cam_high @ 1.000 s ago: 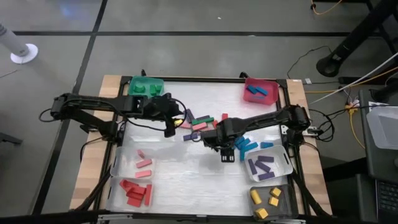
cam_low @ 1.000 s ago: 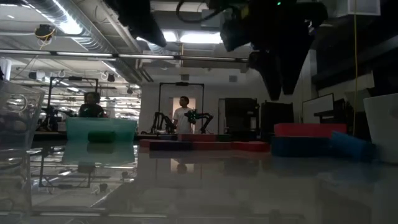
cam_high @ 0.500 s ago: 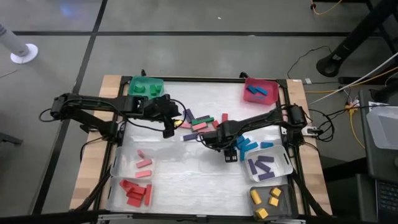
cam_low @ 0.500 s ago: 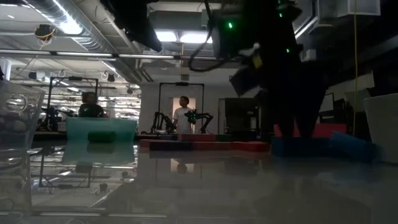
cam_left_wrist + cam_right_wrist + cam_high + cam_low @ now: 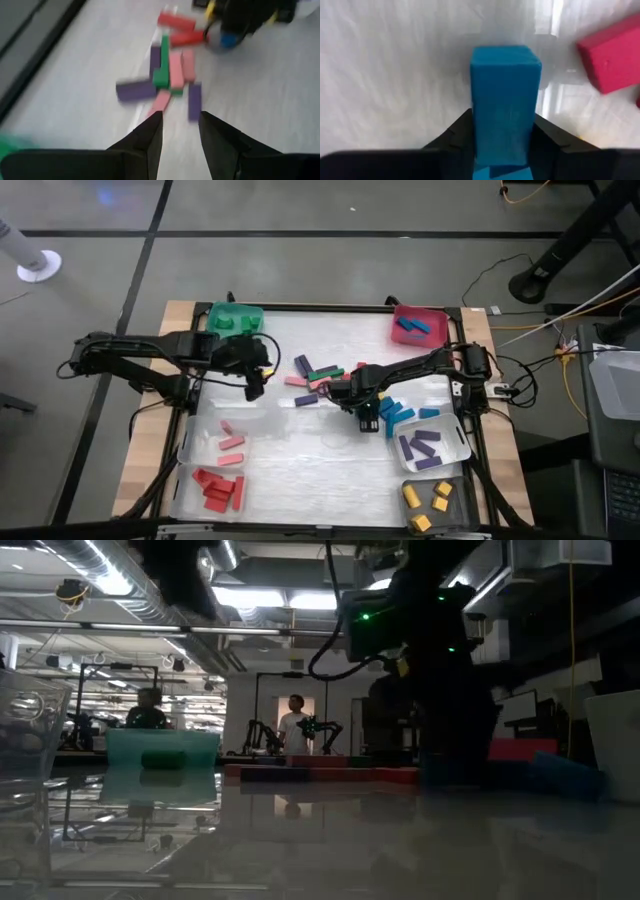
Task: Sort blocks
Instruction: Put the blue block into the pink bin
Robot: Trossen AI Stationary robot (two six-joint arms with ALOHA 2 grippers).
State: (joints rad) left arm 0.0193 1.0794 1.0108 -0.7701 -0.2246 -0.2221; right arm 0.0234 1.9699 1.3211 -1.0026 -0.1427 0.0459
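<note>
Right gripper [image 5: 502,145] closed on a blue block [image 5: 505,95]; left gripper [image 5: 180,130] empty to the left of the mixed pile.

From my remote station I see the right jaws pressed against both long faces of a smooth, matte rectangular blue block, at about four o'clock from the worktop [image 5: 290,470] centre, above its pale, streaky, glossy surface. A pink-red block [image 5: 612,60] lies near. The left jaws stand partly open, holding nothing, at about ten o'clock. Ahead of them lies a loose pile of blocks [image 5: 170,75]: short bars in purple, green, pink and red, some touching, some crossing.
</note>
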